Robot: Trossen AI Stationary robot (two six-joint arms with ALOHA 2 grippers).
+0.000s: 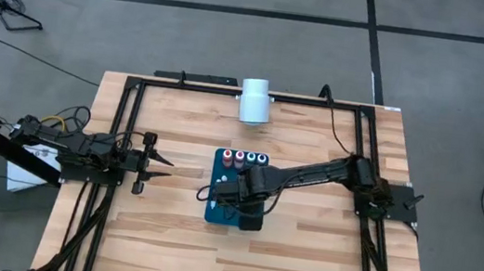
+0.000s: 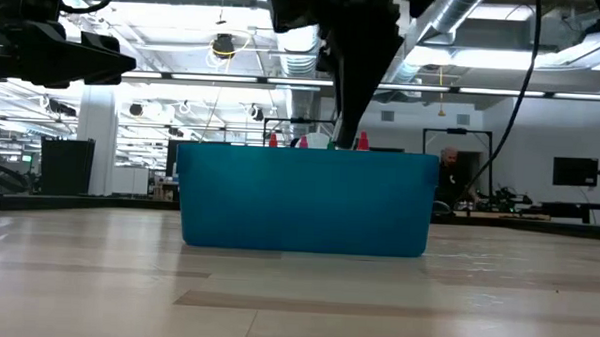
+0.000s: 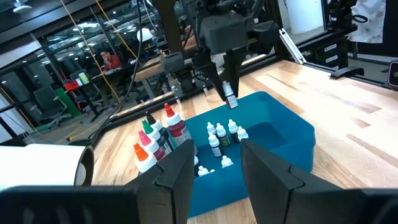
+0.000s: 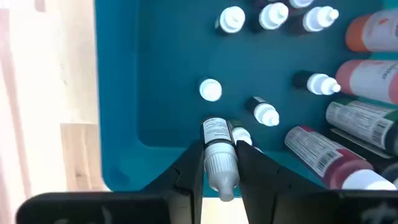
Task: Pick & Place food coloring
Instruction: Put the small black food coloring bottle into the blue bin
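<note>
The right gripper (image 4: 219,163) hangs over the blue bin (image 1: 216,209) in the middle of the wooden table (image 1: 301,256). Its two dark fingers (image 4: 186,174) are closed tight on one tiny food coloring bottle (image 4: 219,152), which has a white body and a white cap. The bottle sticks out from between the fingers, and its far end shows in the right wrist view. From above, the right arm covers much of the bin, so the small bottles (image 3: 221,138) under it are hidden there. The left wrist view shows them better: little white-capped bottles stand on the bin floor, and none lie tipped over. Taller bottles (image 3: 155,140) with red, green and orange caps stand in a row at one end of the bin. From the low view, the bin wall hides nearly everything, and only a few cap tips peek over its top edge. The left gripper (image 1: 158,165) waits over the left side of the table, well apart from the bin, with its fingers partly open and nothing between them. A white cylinder (image 1: 254,100) lies near the far edge of the table.
</note>
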